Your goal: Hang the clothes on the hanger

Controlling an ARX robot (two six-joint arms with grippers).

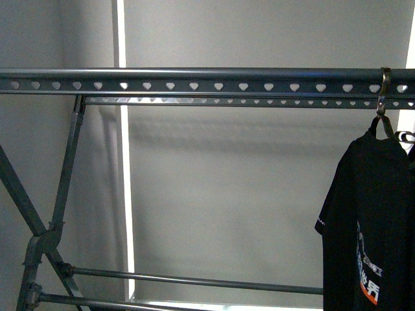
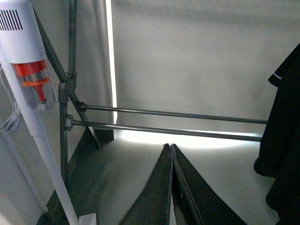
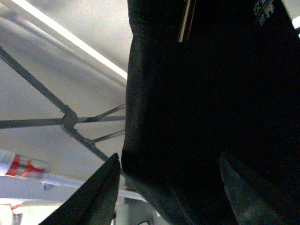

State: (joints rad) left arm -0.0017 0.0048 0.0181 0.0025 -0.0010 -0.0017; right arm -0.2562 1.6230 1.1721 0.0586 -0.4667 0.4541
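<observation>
One black T-shirt [image 1: 376,220] on the heart-punched rack [image 1: 194,83], right end

fingers [image 2: 171,187] together | rack rails [image 2: 178,115] | vacuum [image 2: 28,70] beside rack

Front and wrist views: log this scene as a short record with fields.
rack: dark grey rail with heart-shaped holes, crossed legs at left
shirt: black printed T-shirt hanging at the rail's right end
hook: metal hook over the rail, above the shirt's collar
left pincer: shut, empty, low by the bottom bars
right pincer: open, fingers either side of black fabric
other: white vacuum beside the rack
</observation>
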